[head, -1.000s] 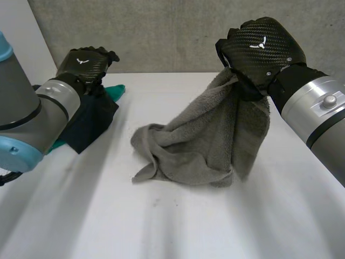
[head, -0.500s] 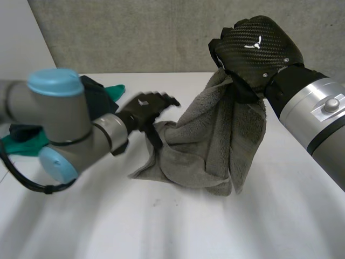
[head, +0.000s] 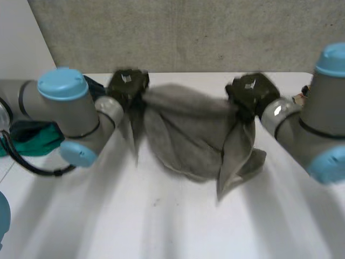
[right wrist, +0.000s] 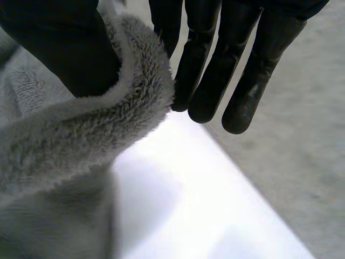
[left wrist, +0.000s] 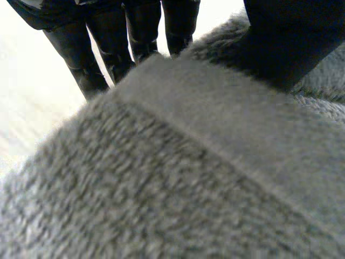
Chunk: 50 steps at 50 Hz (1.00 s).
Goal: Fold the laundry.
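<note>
A grey towel [head: 186, 135] hangs stretched between my two hands above the white table [head: 161, 226]. My left hand [head: 128, 83] holds the towel's upper left end. In the left wrist view the towel's hem [left wrist: 188, 178] is pinched between the fingers [left wrist: 89, 54] and the thumb. My right hand [head: 249, 93] grips the upper right end, and a loose flap of towel droops below it toward the table. The right wrist view has the fluffy edge [right wrist: 81, 135] clamped between the thumb and the fingers [right wrist: 210, 65].
A green cloth [head: 32, 139] and a dark cloth [head: 97, 89] lie at the table's left side, behind my left arm. A concrete wall [head: 188, 32] runs along the table's far edge. Bare tabletop [right wrist: 178, 199] lies under the towel.
My left hand swung over from the cloths at the left and closed on the towel's edge. My right hand came down and the towel now spans both hands.
</note>
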### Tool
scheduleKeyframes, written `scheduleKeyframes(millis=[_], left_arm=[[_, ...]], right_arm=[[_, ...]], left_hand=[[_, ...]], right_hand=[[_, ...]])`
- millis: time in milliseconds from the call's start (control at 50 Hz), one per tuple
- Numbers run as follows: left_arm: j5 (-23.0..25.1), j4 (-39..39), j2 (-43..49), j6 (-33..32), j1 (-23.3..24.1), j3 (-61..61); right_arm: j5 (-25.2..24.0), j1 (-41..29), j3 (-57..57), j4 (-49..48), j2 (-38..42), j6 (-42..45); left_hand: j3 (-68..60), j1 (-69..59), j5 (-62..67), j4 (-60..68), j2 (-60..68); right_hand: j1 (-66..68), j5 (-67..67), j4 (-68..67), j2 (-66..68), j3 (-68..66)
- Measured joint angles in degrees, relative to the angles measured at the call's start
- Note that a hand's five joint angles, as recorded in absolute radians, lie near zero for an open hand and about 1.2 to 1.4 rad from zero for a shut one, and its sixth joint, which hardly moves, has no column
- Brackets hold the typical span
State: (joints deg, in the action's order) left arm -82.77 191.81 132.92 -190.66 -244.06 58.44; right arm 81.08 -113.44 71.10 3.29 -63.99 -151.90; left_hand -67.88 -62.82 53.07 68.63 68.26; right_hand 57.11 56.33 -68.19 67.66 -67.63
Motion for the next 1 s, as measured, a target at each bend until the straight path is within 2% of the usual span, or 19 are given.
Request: scheduleKeyframes(millis=[60,120,140,180,200,240,340,420,440,500,540,600,640,740,860,920,980,1000], left_arm=[[-2.42,4.13,-0.16,-1.17,-0.06,-4.03],[-6.14,8.72,-0.68,-2.09,-0.08,-8.28],[-7.68,10.41,-1.14,-2.32,-0.08,-9.35],[-8.43,11.24,-1.44,-2.40,-0.08,-9.75],[-10.76,14.00,-2.89,-2.61,-0.03,-10.15],[-12.30,16.69,-5.11,-2.72,0.16,-7.83],[-12.03,19.42,-9.55,-2.68,1.25,3.09],[-11.31,19.70,-11.43,-2.60,2.15,11.44],[-11.02,19.37,-12.08,-2.59,2.72,17.12],[-10.95,19.07,-12.33,-2.59,3.02,20.28],[-11.42,17.09,-12.53,-2.58,3.56,27.80],[-11.42,17.09,-12.53,-2.58,3.56,27.80],[-13.68,11.55,-13.62,-2.72,4.63,34.49],[-17.19,3.68,-18.43,-2.98,7.56,38.13],[-18.71,-4.55,-25.32,-3.13,9.27,38.32],[-18.03,-8.14,-27.85,-3.15,9.26,36.40],[-17.50,-9.31,-28.42,-3.15,9.14,35.31],[-15.93,-10.61,-28.68,-3.13,8.63,32.65]], right_arm=[[2.40,0.37,-6.24,-3.85,3.34,-1.46],[5.11,0.51,-11.79,-12.01,5.08,-4.03],[6.03,0.51,-13.24,-16.90,4.92,-5.27],[6.34,0.50,-13.59,-18.86,4.69,-5.73],[6.91,0.48,-13.82,-23.72,3.72,-6.74],[6.97,0.42,-11.47,-30.55,0.57,-7.92],[4.78,0.32,-4.99,-31.16,-2.98,-8.23],[1.99,0.25,1.22,-26.49,-4.28,-7.98],[0.47,0.21,4.86,-22.84,-4.35,-7.70],[-0.25,0.20,6.71,-20.78,-4.31,-7.47],[-1.51,0.30,12.30,-14.52,-3.44,-5.62],[-1.51,0.30,12.30,-14.52,-3.44,-5.62],[-1.86,0.82,18.74,-9.63,-2.18,-0.77],[-1.96,1.07,23.12,-8.16,-1.82,2.96],[-2.18,1.19,27.03,-8.06,-2.51,4.73],[-2.46,1.25,28.08,-8.27,-3.32,4.53],[-2.53,1.26,28.24,-8.32,-3.48,4.46],[-2.66,1.28,28.40,-8.38,-3.66,4.37]], left_hand=[[-0.32,0.00,0.00,0.03,0.11],[-0.58,0.00,0.00,0.04,0.16],[-0.58,0.00,0.00,0.04,0.16],[-0.58,0.00,0.00,0.04,0.16],[-0.58,0.00,0.00,0.05,0.16],[-0.58,0.05,0.00,0.05,0.16],[-0.58,0.05,0.00,0.05,0.16],[-0.58,0.05,0.00,0.07,0.18],[-0.58,0.05,0.00,0.06,0.19],[-0.59,0.05,0.00,0.06,0.19],[-0.59,0.05,0.00,0.06,0.20],[-0.59,0.05,0.00,0.06,0.20],[6.15,1.40,-1.36,-6.37,-6.50],[25.60,22.01,-21.40,-26.84,-26.35],[34.59,29.97,-30.44,-35.75,-35.08],[40.59,36.43,-36.71,-42.04,-41.19],[42.41,37.53,-38.68,-44.05,-43.02],[42.41,37.53,-38.68,-44.05,-43.02]], right_hand=[[0.00,0.00,0.00,0.00,0.00],[0.00,0.00,0.00,0.00,0.00],[0.00,0.00,0.00,0.00,0.00],[0.00,0.00,0.00,0.00,0.00],[0.00,0.00,0.00,0.00,0.00],[0.00,0.00,0.00,0.00,0.00],[0.00,0.00,0.00,0.00,0.00],[0.00,0.00,0.00,0.00,0.00],[0.00,0.00,0.00,0.00,0.00],[0.00,0.00,0.00,0.00,0.00],[0.00,0.00,0.00,0.00,0.00],[0.00,0.00,0.00,0.00,0.00],[0.00,0.00,-0.04,0.00,0.00],[0.00,0.00,-0.04,0.00,0.00],[0.00,0.00,-0.04,0.00,0.00],[0.00,0.00,-0.04,0.00,0.00],[0.00,0.00,-0.04,0.00,0.00],[0.00,0.00,-0.04,0.00,0.00]])
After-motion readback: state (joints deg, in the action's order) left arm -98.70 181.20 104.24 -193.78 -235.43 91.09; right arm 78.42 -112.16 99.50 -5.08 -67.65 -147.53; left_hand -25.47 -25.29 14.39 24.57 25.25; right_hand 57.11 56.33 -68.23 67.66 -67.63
